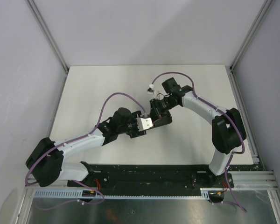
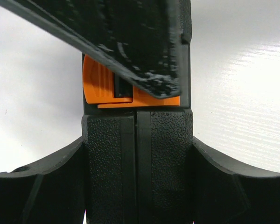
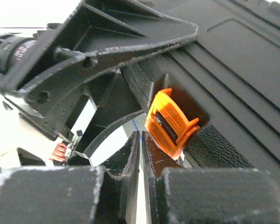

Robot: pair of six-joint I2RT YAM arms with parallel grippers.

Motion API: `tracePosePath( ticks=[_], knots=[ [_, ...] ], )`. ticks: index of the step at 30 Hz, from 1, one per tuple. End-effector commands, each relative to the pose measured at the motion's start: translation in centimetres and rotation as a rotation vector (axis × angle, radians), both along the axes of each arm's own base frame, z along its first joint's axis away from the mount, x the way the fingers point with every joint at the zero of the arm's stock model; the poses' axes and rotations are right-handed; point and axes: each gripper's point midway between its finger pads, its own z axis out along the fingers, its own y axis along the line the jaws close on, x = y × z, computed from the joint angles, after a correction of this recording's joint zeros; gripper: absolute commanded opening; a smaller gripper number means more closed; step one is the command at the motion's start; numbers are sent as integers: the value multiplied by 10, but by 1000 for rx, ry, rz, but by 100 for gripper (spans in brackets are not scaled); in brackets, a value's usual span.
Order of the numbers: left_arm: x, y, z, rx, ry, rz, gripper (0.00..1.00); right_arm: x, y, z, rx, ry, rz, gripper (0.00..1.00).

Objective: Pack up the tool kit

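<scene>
The tool kit is a black textured case [image 2: 163, 154], its two halves together along a centre seam, held up off the table. My left gripper [image 2: 137, 163] is shut on it, one finger [image 2: 32, 186] on each flat side. An orange latch [image 2: 107, 91] sits on the case's edge just above the seam. In the right wrist view the latch [image 3: 170, 123] tilts out of its recess in the case [image 3: 233, 70]. My right gripper [image 3: 141, 140] is shut with nothing in it, its tips right beside the latch's lower edge. From above, both grippers [image 1: 142, 125] [image 1: 155, 112] meet at the case [image 1: 162, 120].
The white table [image 1: 107, 88] lies below the arms, with grey walls and aluminium posts [image 1: 46, 32] around it. A small white object [image 1: 150, 87] hangs by the right arm's purple cable. The black base plate [image 1: 149, 173] runs along the near edge.
</scene>
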Motion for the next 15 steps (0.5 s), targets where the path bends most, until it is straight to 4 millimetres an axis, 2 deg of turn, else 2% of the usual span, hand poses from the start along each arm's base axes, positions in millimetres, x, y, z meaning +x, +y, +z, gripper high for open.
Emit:
tracePosePath(
  ticks=[1, 4, 11, 15],
  knots=[
    [-9, 5, -19, 44, 88, 2, 0, -6, -7, -5, -51, -21, 5, 10],
    [-8, 6, -19, 47, 88, 4, 0, 0, -8, 2, -41, -67, -12, 9],
    [-7, 8, -19, 54, 78, 11, 0, 26, -7, 43, 52, -238, -92, 8],
    [-6, 8, -19, 56, 77, 12, 0, 37, -5, 45, 36, -297, -132, 9]
  ],
)
